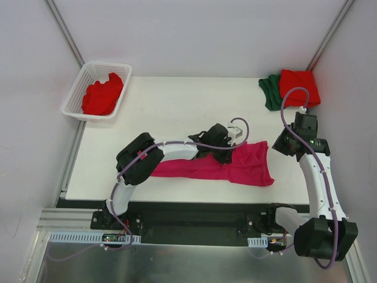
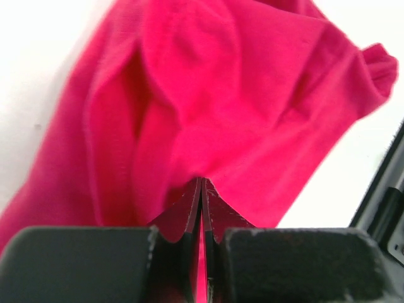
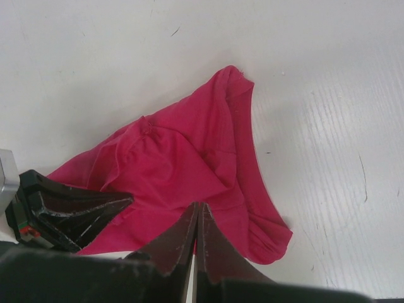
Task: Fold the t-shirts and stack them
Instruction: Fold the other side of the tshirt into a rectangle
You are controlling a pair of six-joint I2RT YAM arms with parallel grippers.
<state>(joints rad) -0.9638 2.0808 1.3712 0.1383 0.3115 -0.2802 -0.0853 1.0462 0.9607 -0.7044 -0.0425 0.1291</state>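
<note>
The magenta-pink t-shirt [image 1: 247, 168] is lying rumpled in a long band across the near middle of the table [image 1: 177, 112]. It is part-folded at best, with its body bunching in soft ridges and one end fanning out toward the right arm. At the far right corner a red t-shirt [image 1: 300, 87] is sitting folded partly over a dark green t-shirt [image 1: 270, 93], so two of the four appear to be done and stacked. A second red t-shirt [image 1: 103, 95] is lying crumpled in the white basket [image 1: 75, 88] at the far left corner, not yet folded. That is putting the task at roughly its midpoint: the magenta one is needing to be finished and carried to the stack, and the one in the basket is coming after it. The left gripper [image 2: 201, 186] is reaching over the middle of the magenta cloth with its fingers pressed together on a raised fold. A sliver of pink is showing between them, so it is pinching the shirt. The right gripper [image 3: 197, 211] is hovering above the shirt's right end, its fingers pressed together too. The cloth is lying on the table beneath it and nothing seems caught between the tips, though the wrist view is not making that certain.
</note>
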